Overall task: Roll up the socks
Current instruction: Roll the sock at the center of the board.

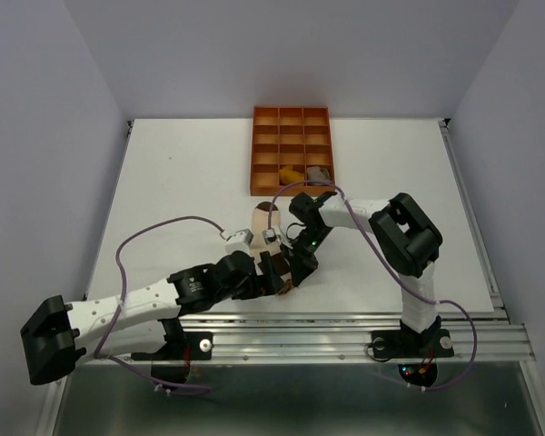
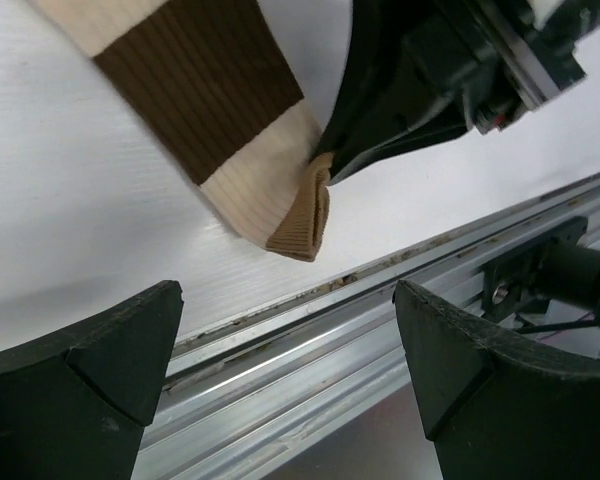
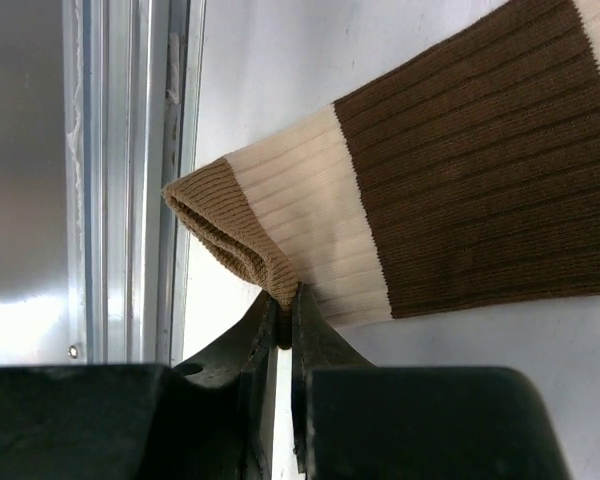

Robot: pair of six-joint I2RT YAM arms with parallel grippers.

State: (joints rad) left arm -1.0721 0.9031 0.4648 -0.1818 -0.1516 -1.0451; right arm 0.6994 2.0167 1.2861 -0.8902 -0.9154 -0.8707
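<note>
Left wrist view: left gripper [image 2: 288, 310] spread wide, empty; sock [image 2: 215, 110] lies just ahead of it, tan end nearest. Right gripper [image 3: 288, 300] pressed together, pinching tan end's corner. To roll well: hold pinch firm, turn tan end over cream band, roll tight and even; left gripper likely needed pinning sock body flat.

Tan end of colour-blocked sock [image 2: 220, 110] pinched by right tool [image 2: 332, 165]; left tool [image 2: 288, 315] spread wide over rail [image 2: 310, 345].

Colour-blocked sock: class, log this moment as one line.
right gripper: shut on colour-blocked sock, tan end | left gripper: open, empty, nearby
</note>
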